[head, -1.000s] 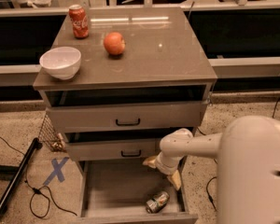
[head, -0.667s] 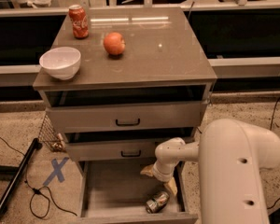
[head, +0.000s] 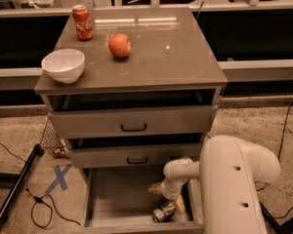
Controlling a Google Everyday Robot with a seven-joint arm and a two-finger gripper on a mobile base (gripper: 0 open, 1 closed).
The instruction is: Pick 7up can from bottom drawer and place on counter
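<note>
Gripper [head: 167,199] lower centre, inside open drawer [head: 107,199]; claw spread wide, gripping nothing. Can [head: 164,212] lies just below it, front right. Counter [head: 156,57] above.

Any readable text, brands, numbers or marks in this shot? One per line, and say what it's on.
"X": blue tape mark on the floor, left of the bottom drawer.
Red can on the counter: white lettering, not legible.
7up can lying in the bottom drawer, right by the gripper: label not legible.
No text on the white bowl or the drawer fronts.
</note>
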